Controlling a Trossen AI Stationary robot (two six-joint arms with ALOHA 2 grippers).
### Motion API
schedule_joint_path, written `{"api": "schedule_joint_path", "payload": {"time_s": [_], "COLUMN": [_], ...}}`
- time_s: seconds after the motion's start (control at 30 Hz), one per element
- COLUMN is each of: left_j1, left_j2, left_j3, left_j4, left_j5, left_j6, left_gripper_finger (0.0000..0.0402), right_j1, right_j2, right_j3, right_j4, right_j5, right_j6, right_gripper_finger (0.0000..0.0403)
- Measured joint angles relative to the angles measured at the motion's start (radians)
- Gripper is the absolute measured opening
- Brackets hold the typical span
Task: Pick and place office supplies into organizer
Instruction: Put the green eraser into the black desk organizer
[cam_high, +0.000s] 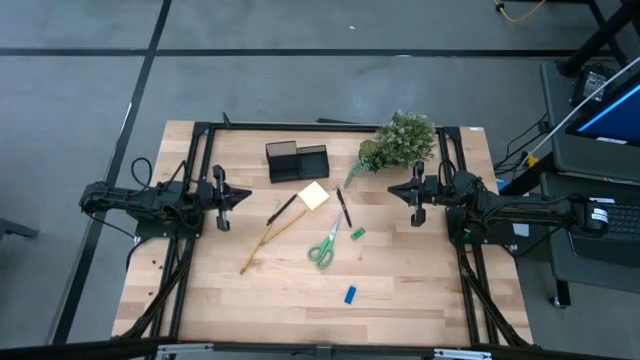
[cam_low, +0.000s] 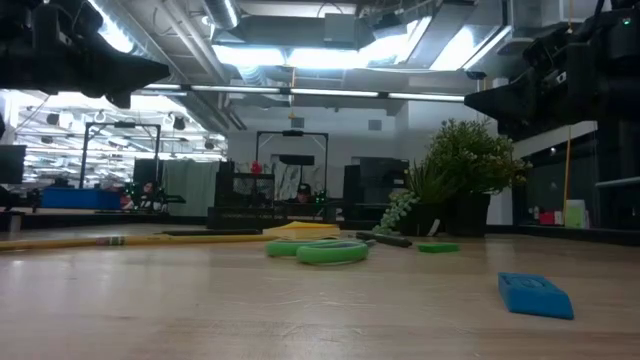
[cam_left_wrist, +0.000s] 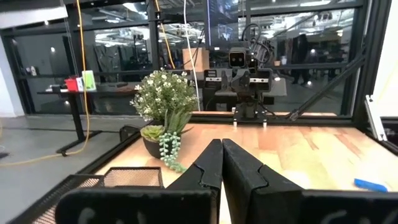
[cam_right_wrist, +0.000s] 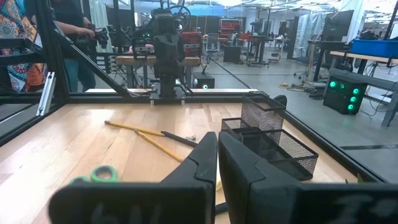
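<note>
The black mesh organizer (cam_high: 297, 161) stands at the table's far middle. In front of it lie the yellow sticky-note pad (cam_high: 314, 195), a black pen (cam_high: 343, 208), two wooden pencils (cam_high: 270, 238), the green-handled scissors (cam_high: 326, 246), the small green piece (cam_high: 357, 234) and the small blue piece (cam_high: 350, 294), all flat on the wood. My left gripper (cam_high: 244, 196) hovers at the table's left side, shut and empty, as the left wrist view (cam_left_wrist: 222, 150) shows. My right gripper (cam_high: 394, 190) hovers at the right side, shut and empty, as the right wrist view (cam_right_wrist: 217, 142) shows.
A bushy green plant (cam_high: 400, 140) in a dark pot stands at the far right, close to my right gripper. A second dark pen (cam_high: 283, 209) lies end to end with one of the pencils. The black table frame (cam_high: 205, 128) runs along the edges. A person (cam_right_wrist: 68, 25) stands beyond the table.
</note>
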Motion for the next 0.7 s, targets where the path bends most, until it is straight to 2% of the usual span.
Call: {"api": "schedule_joint_path", "payload": {"time_s": [0.3, 0.57, 0.7], "left_j1": [0.000, 0.000, 0.000], "left_j2": [0.000, 0.000, 0.017], "left_j3": [0.000, 0.000, 0.003], "left_j4": [-0.009, -0.044, -0.053], "left_j5": [0.000, 0.005, 0.052], "left_j6": [-0.075, -0.046, -0.042], "left_gripper_finger": [0.0004, 0.0004, 0.0003], "right_j1": [0.000, 0.018, 0.036], "right_j2": [0.000, 0.001, 0.001], "right_j3": [0.000, 0.000, 0.032], "right_j4": [0.000, -0.016, -0.054], "right_j5": [0.000, -0.001, -0.001], "right_j6": [0.000, 0.044, 0.072], "right_gripper_finger": [0.0019, 0.0006, 0.0004]}}
